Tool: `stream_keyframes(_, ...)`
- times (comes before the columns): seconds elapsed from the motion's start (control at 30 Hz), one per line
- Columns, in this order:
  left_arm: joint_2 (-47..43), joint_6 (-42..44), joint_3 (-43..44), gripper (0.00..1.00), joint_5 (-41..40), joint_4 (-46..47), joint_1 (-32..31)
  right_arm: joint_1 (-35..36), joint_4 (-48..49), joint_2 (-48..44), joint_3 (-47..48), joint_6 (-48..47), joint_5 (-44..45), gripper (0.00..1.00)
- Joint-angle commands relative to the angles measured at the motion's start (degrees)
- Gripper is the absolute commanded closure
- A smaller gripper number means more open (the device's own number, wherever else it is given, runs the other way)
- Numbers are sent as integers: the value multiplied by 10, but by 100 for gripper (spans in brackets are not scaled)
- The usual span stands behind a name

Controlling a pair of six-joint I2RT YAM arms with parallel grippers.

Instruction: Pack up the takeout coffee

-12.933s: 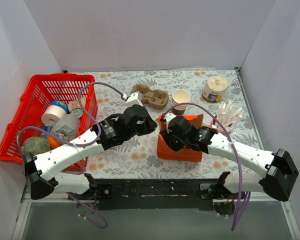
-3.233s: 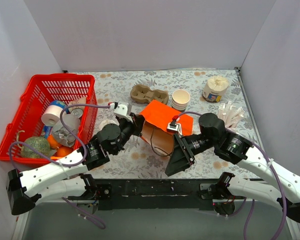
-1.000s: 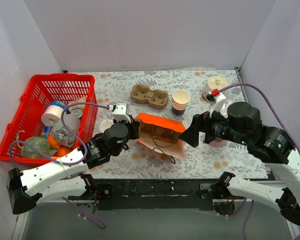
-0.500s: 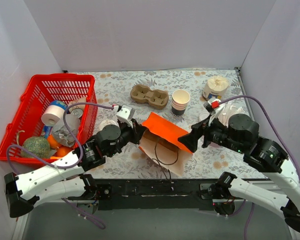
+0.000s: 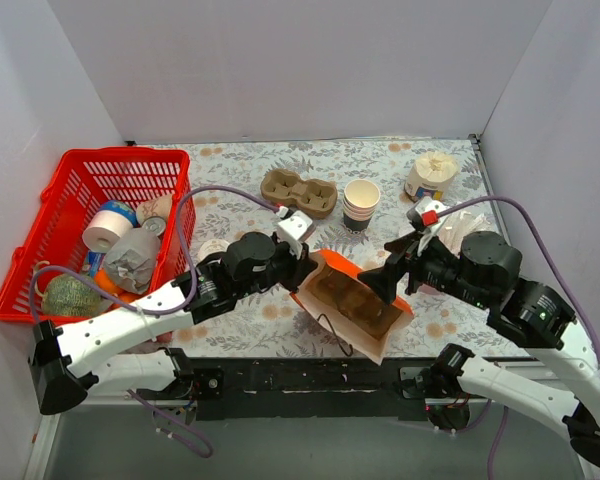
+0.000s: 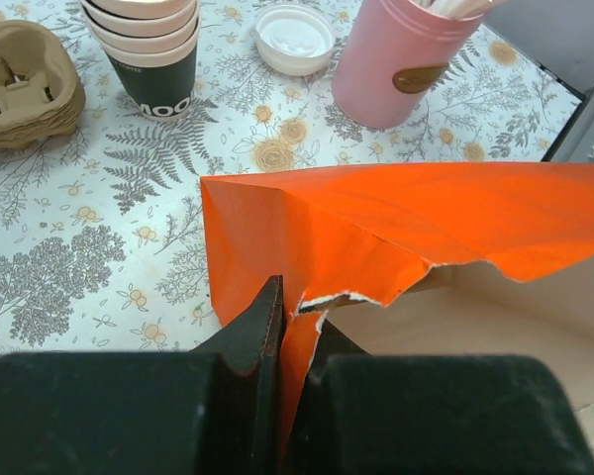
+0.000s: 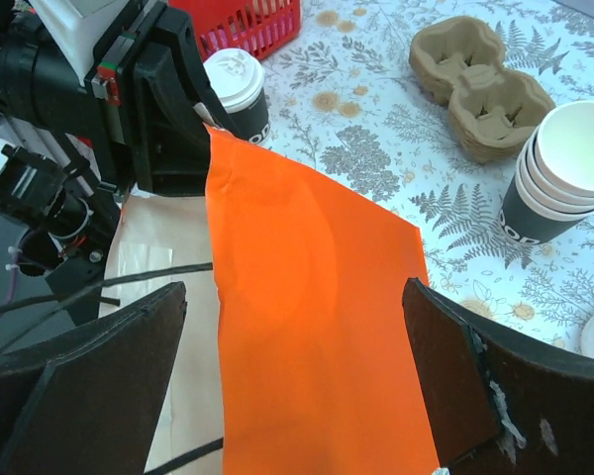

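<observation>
Floral-print tabletop boxed in by plain white walls.

**Overhead view.**
- Red basket of groceries at far left.
- Pulp cup carrier and stack of lidless cups toward the back.
- Orange paper bag is held up at centre front, its brown interior facing up.
- Left gripper is clamped on the bag's near-left rim.
- Right gripper hovers at the opposite rim, jaws spread wide and holding nothing.
- Takeout coffee stands on the table just right of the basket, outside the bag. It is mostly masked by the left arm, with only a sliver of white lid showing.

**Left wrist view.**
- Both fingers are pressed together on a thin fold of the bag.
- The paper is torn in a ragged line right beside the pinch.
- Pink cup and a loose white lid stand beyond the bag, well apart from it.

**Right wrist view.**
- The wide-set fingers straddle the orange panel without touching it.
- The lidded coffee stands upright behind the left gripper, near the basket corner.

**Handling note (judgement).**
- The step in hand looks like opening the bag's mouth; the cup is not yet packed.
- The right gripper should take the free lip squarely and lift gently away from the left pinch.
- A hard or sideways pull could lengthen the tear next to the left fingers.
- The mouth should be opened and held steady before anything reaches for the cup.
- The cup should stay upright so the lid keeps its seat.
</observation>
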Motion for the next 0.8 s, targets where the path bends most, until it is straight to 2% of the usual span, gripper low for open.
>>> stream_keyframes(0.0, -12, 26, 53, 100, 53, -11, 0, -1, 32, -23, -9, -11, 24, 2)
stream_keyframes(0.03, -13, 36, 62, 100, 113, -20, 1, -1, 58, -30, -12, -2, 19, 3)
stream_keyframes(0.07, -18, 39, 73, 100, 132, -23, 1, -1, 82, -52, -18, 17, 16, 3)
stream_keyframes(0.1, -23, 44, 83, 100, 144, -25, 0, -1, 109, -68, -27, 24, 12, 3)
stream_keyframes(0.13, -29, 58, 84, 100, 157, -26, 0, -1, 181, -87, -53, 32, 15, 3)
stream_keyframes(0.27, -51, 137, 74, 100, 205, -55, 1, -1, 300, -168, -96, 62, 20, 3)
stream_keyframes(0.33, -54, 159, 54, 100, 199, -59, 0, -1, 299, -166, -92, 69, 9, 3)
stream_keyframes(0.47, -32, 164, 62, 100, 155, -52, 1, -1, 229, -122, -50, 76, 28, 2)
stream_keyframes(0.57, 12, 132, 98, 100, 53, -59, 1, -1, 211, -104, -45, 76, 36, 3)
stream_keyframes(0.63, 41, 124, 116, 100, 17, -83, 0, -1, 201, -96, -39, 74, 41, 3)
stream_keyframes(0.77, 54, 119, 122, 100, 23, -89, -1, -1, 177, -80, -24, 76, 56, 2)
